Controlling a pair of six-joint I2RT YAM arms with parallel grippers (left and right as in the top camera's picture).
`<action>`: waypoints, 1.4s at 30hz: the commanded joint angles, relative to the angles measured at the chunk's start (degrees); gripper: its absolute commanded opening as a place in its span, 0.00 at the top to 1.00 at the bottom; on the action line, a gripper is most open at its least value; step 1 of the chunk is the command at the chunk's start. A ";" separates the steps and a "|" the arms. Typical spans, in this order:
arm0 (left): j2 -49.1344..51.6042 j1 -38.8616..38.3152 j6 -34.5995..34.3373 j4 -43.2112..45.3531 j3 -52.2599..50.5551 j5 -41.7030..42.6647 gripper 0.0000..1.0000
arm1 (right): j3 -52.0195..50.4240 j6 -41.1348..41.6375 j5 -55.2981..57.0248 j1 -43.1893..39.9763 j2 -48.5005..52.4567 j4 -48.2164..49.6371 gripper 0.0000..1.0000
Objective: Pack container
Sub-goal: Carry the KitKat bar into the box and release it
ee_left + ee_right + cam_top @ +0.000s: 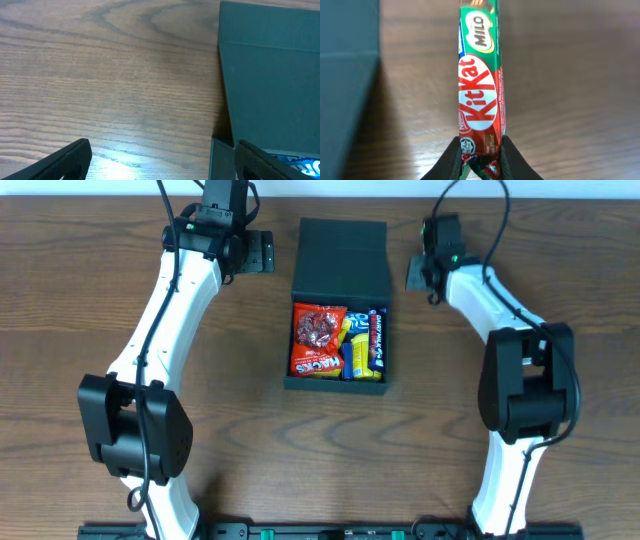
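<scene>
Your right fingers [445,162] grip one end of the red-and-green foil KitKat bar [480,95], likely light, slick and brittle, just right of the dark teal-black matte rectangular container [340,260]; left fingers [65,160] stand apart.

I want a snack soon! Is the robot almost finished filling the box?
Partly. Done: the container lies open with a red packet, a yellow packet and a blue bar inside. In hand: the right gripper pinches a KitKat bar beside it, not yet in. The left gripper is open and empty. Left: put that bar in and probably close the lid.
</scene>
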 commanded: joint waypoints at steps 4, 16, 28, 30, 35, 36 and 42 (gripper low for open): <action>-1.09 0.35 0.98 0.11 0.81 0.46 0.08 | 16.52 -4.39 0.26 0.33 0.55 -14.60 0.92; -1.09 0.35 0.98 0.48 0.81 0.46 0.09 | 36.39 -4.66 0.24 5.57 -9.88 -41.99 0.96; -1.09 0.39 0.98 0.50 0.81 0.44 0.09 | 21.92 3.85 -7.02 8.96 -31.01 -48.17 0.98; -1.09 0.39 0.98 0.50 0.81 0.46 0.08 | 16.57 9.92 -7.13 11.50 -31.61 -49.51 0.98; -1.09 0.39 0.98 0.90 0.81 0.48 0.08 | -0.96 20.81 -11.41 17.55 -31.34 -43.21 0.98; -1.09 0.39 0.98 0.83 0.81 0.46 0.08 | -3.91 22.40 -11.61 18.91 -31.34 -40.87 0.99; -1.09 0.39 0.98 0.44 0.81 0.48 0.08 | -14.75 29.79 -11.47 22.73 -31.34 -31.50 0.99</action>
